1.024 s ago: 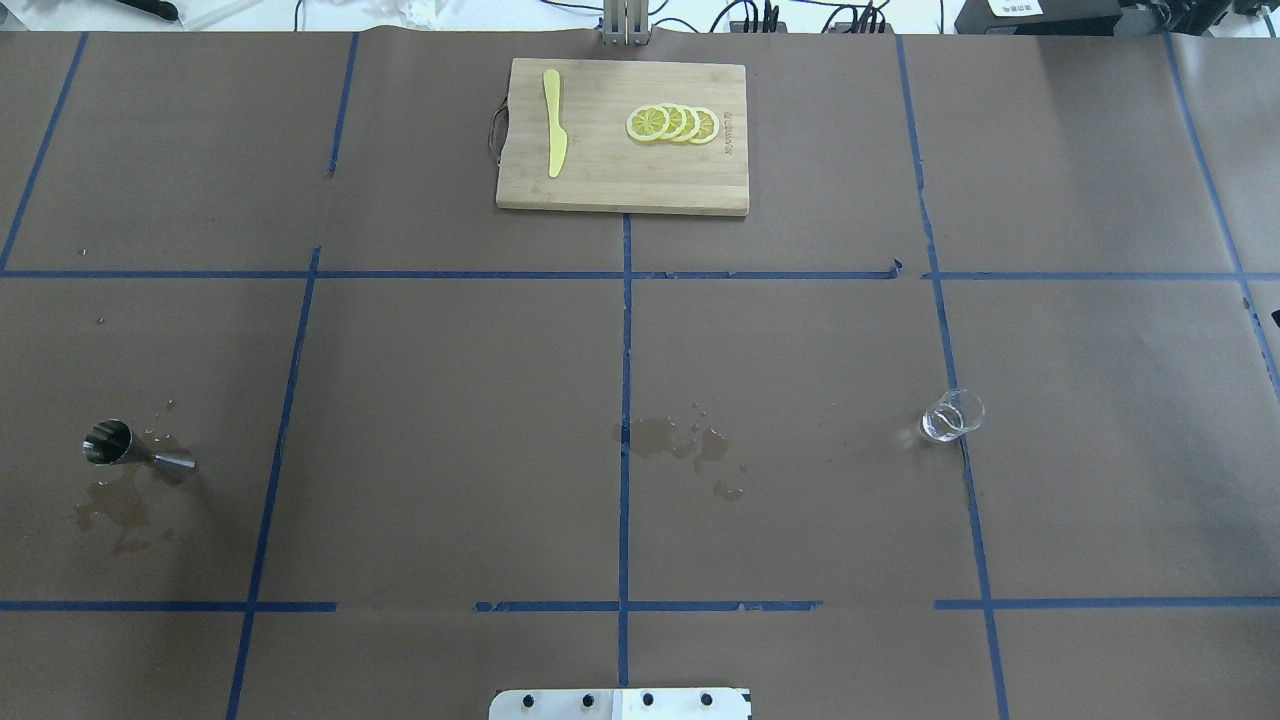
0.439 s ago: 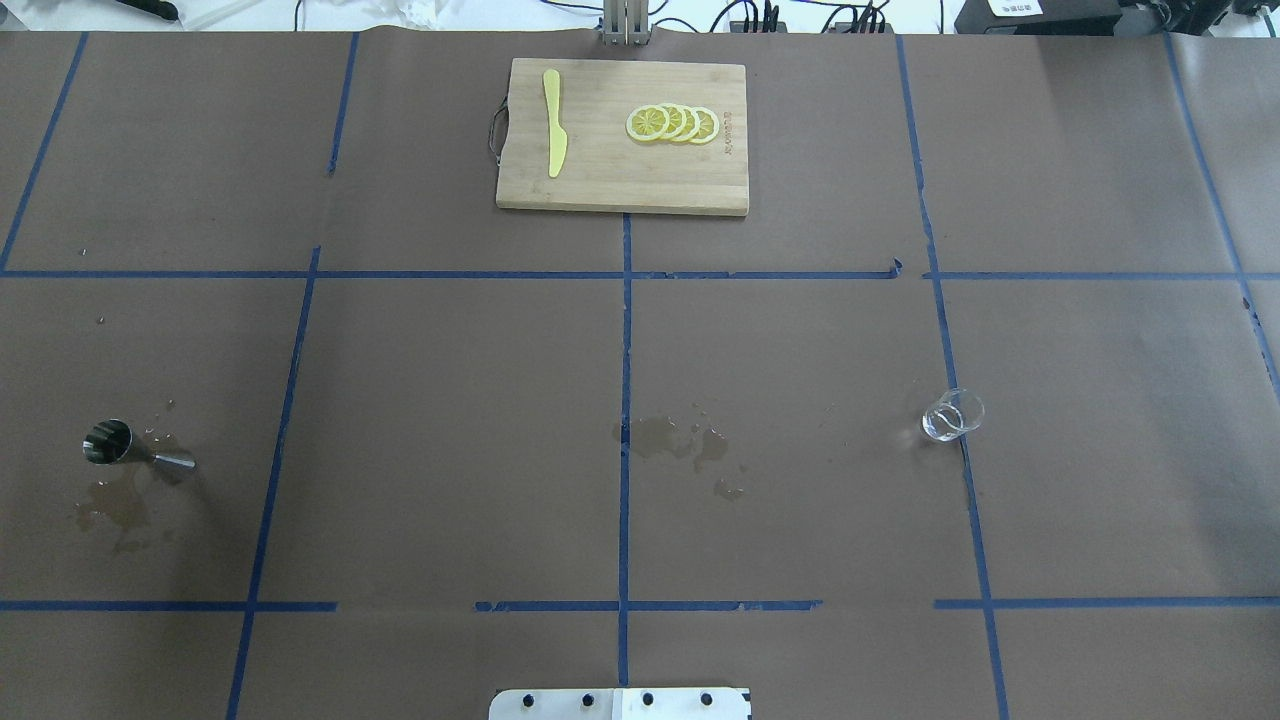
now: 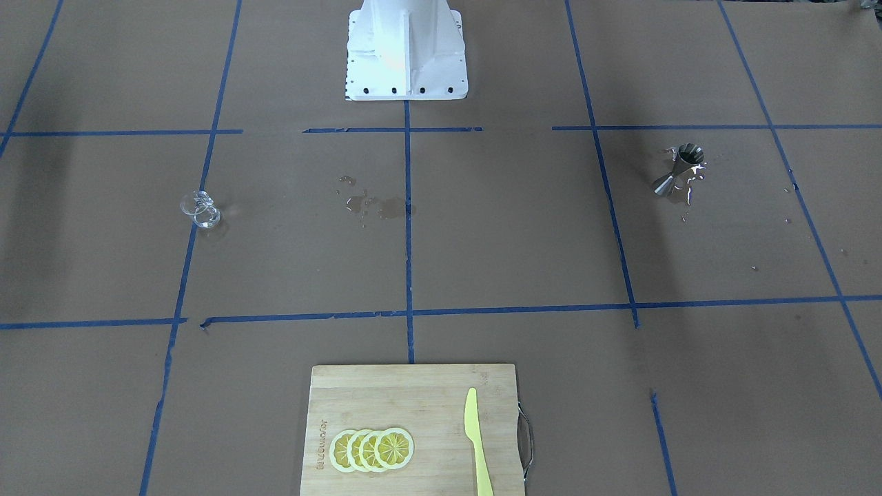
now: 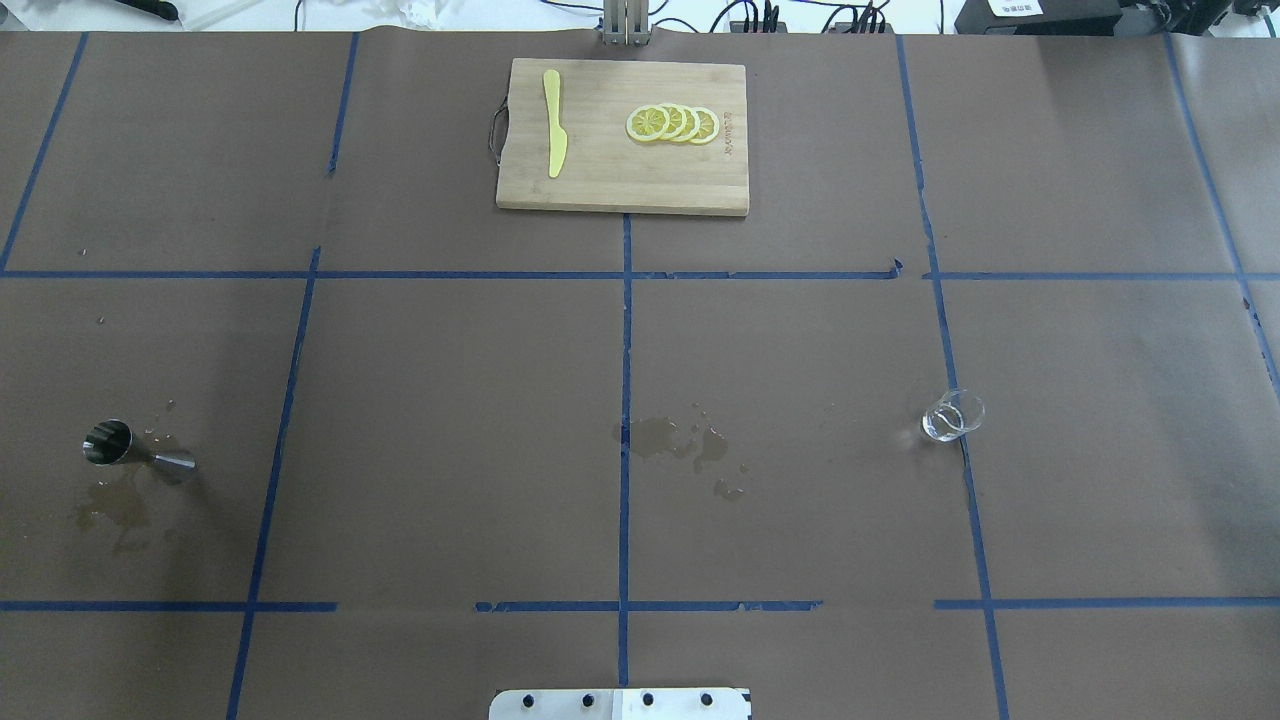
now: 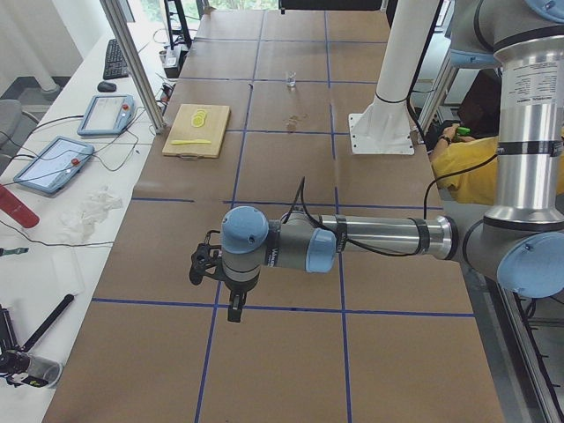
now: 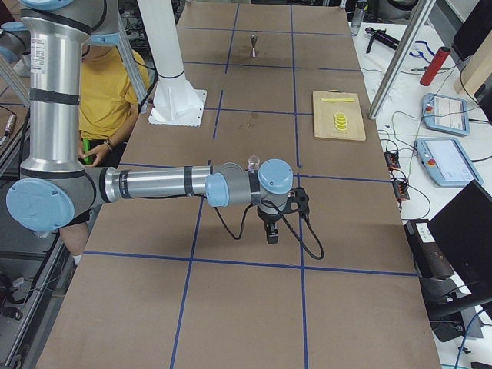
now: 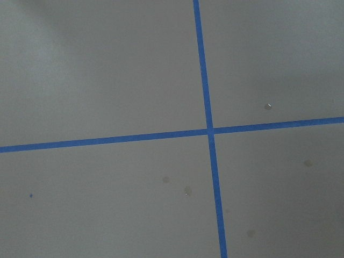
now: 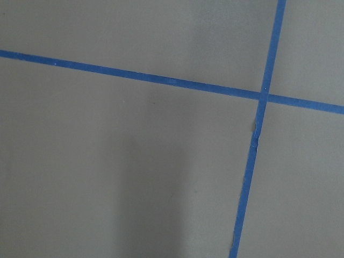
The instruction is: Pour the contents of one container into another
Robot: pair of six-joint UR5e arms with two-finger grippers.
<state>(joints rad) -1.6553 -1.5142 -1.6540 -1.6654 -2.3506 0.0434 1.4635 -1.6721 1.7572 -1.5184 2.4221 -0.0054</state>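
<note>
Hovering outside overhead view, left gripper, right gripper, whether open unclear, glass cup faint

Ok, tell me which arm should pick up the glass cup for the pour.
Right. The glass cup stands on the robot's right side, close beyond the right arm in the right-side view; the jigger is far left.

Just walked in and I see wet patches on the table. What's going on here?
Nothing is being handled right now. The glass cup stands on the robot's right side and the steel jigger on its left, far apart, with wet patches beside the jigger and mid-table. The left gripper and right gripper hang over bare paper nearer the table's ends, touching neither.
</note>
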